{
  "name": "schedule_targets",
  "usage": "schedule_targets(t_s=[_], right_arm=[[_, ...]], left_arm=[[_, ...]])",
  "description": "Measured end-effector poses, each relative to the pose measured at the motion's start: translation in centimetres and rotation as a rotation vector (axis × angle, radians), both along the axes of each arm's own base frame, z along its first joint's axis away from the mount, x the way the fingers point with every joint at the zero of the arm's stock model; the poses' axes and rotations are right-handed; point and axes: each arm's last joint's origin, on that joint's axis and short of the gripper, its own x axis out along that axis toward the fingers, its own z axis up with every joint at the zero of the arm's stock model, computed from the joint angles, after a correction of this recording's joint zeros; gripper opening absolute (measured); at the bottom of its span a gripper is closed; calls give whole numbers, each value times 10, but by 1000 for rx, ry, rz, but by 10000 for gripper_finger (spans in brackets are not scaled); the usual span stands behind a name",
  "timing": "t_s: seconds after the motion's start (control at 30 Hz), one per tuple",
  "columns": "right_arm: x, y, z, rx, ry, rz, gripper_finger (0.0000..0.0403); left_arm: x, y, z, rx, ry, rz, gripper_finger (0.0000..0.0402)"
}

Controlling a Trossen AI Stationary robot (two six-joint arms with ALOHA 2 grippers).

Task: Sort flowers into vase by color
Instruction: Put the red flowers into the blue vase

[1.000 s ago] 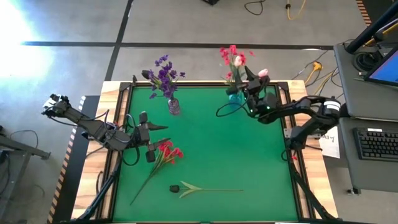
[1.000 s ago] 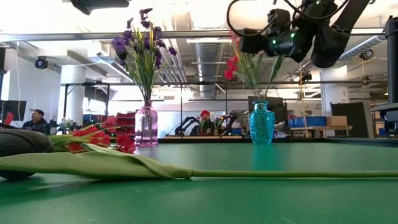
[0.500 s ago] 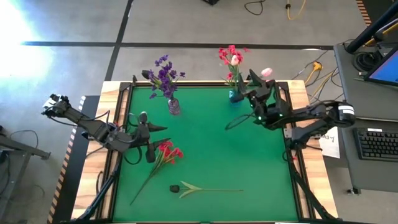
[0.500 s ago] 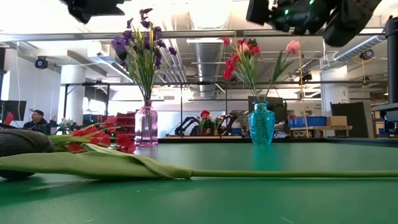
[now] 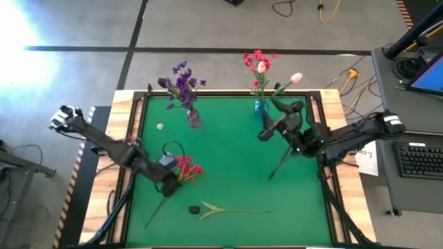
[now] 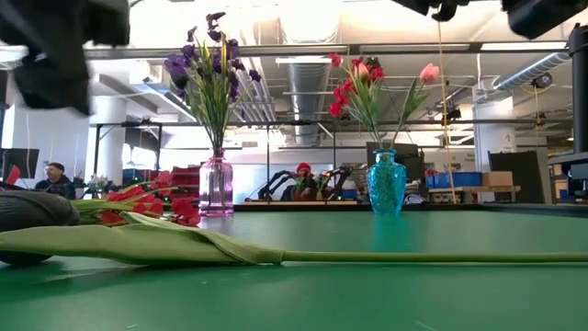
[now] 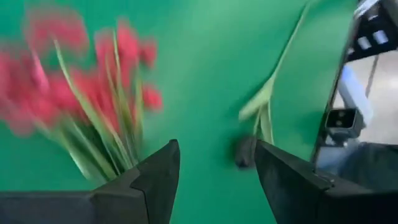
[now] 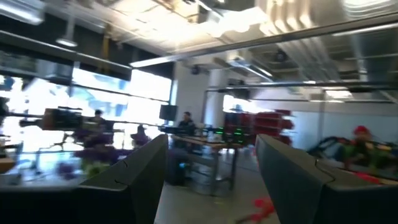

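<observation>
Green mat (image 5: 235,173) bears red flowers (image 5: 185,169) just beside the left pincer (image 5: 169,181), spread, grasping nothing.

Purple spray (image 5: 183,81) in pink vase (image 6: 218,186), red spray (image 5: 185,169) on green table (image 5: 235,166).

An open industrial lab: exposed ceiling ducts (image 6: 312,78), concrete floor (image 5: 83,28) with trailing cables (image 5: 304,8), a keyboard (image 5: 421,159) on the side desk, distant workbenches with people (image 8: 186,121)

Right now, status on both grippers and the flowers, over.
Left gripper open over the red spray. Right gripper open, empty, near the teal vase. Dark tulip on the mat. Nothing in the way.
</observation>
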Motion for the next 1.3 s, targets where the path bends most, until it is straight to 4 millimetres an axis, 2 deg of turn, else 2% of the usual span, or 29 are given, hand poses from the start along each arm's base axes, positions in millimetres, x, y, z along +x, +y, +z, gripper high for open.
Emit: schedule_targets(t_s=[0.1, 0.23, 0.4, 0.6, 0.73, 0.9, 1.03, 1.3], right_arm=[[-1, 14, 0, 1, 2, 59, 234], [-1, 30, -3, 0, 36, 122, 233], [-2, 42, -4, -2, 45, 173, 233], [-1, 46, -6, -2, 79, 186, 233], [1, 46, -9, 5, 90, 192, 233], [1, 46, -9, 4, 91, 192, 233], [1, 46, -9, 4, 92, 192, 233], [2, 46, -10, 7, 103, 195, 233]], left_arm=[[4, -13, -15, -115, 130, 75, 197], [6, -28, -35, -179, 266, 193, 197], [9, -35, -55, -153, 370, 255, 197], [13, -37, -70, -94, 431, 275, 197], [17, -41, -70, -97, 465, 259, 197], [28, -50, -52, -150, 453, 198, 197], [29, -50, -41, -82, 456, 205, 197], [23, -44, -53, -4, 535, 252, 197]])
